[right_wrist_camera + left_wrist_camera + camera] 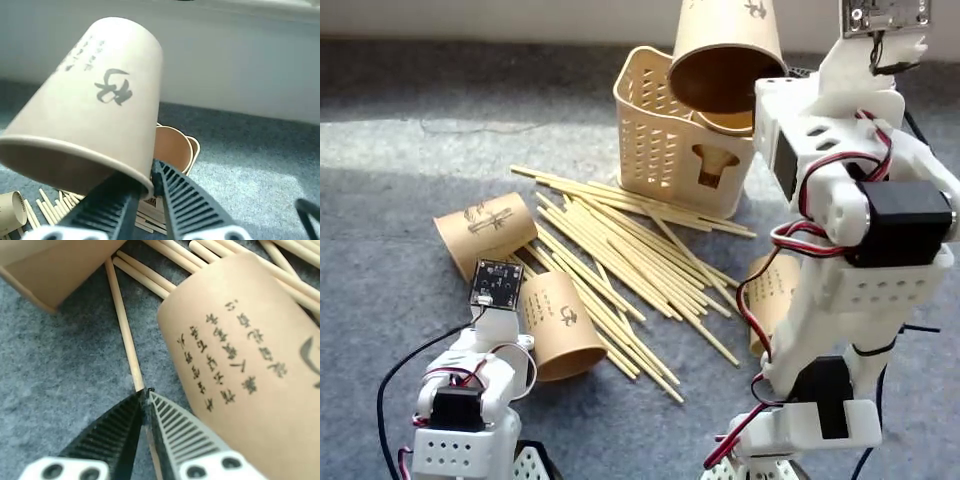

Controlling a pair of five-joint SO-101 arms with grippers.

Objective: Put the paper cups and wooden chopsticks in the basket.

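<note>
The right gripper (152, 175) pinches the rim of a tan printed paper cup (90, 115), holding it tilted, mouth down, in the air above the beige perforated plastic basket (660, 140), in which a second cup (172, 145) sits. Low over the grey felt-like table surface (390, 260), the left gripper (146, 394) is closed on one thin pale wooden chopstick (122, 330), just beside a third cup (240, 355) lying on its side. The loose chopsticks (620, 250) lie fanned between the basket and that cup.
</note>
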